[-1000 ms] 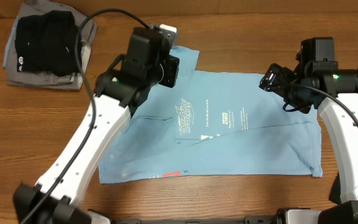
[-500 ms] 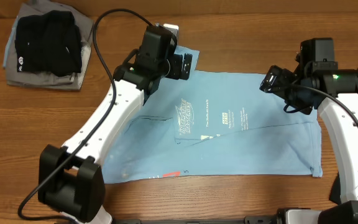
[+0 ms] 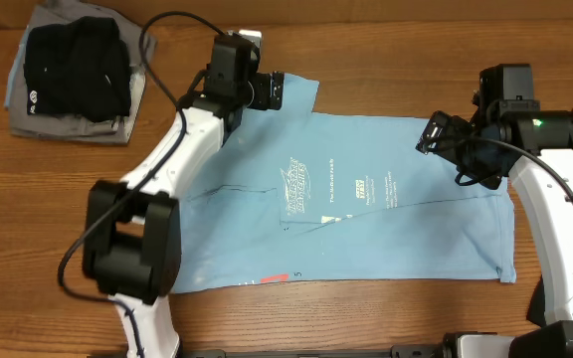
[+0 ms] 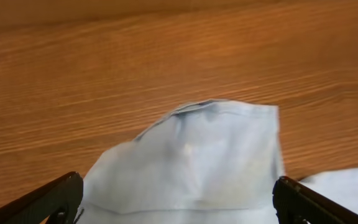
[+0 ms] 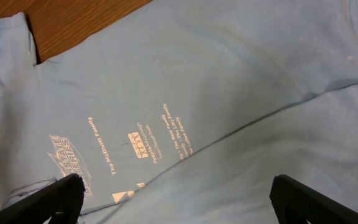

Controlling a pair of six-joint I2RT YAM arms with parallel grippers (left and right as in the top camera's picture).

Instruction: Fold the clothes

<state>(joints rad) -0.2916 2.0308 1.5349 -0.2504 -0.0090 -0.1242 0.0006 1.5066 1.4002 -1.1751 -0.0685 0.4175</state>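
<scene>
T-shirt (image 3: 366, 209) is spread on table (image 3: 386, 60); L gripper (image 3: 272, 91), over far sleeve (image 4: 197, 155), & R gripper (image 3: 431, 134), over R side, are held wide open, empty. Sleeve hem should be pinched low, both layers caught.

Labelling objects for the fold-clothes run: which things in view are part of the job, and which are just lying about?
In the job:
- light blue short-sleeved cotton T-shirt, spread flat
- left pincer, open over its sleeve
- right pincer, open above it

Lying about:
- stack of folded black and grey garments, far left on the wooden table
</scene>
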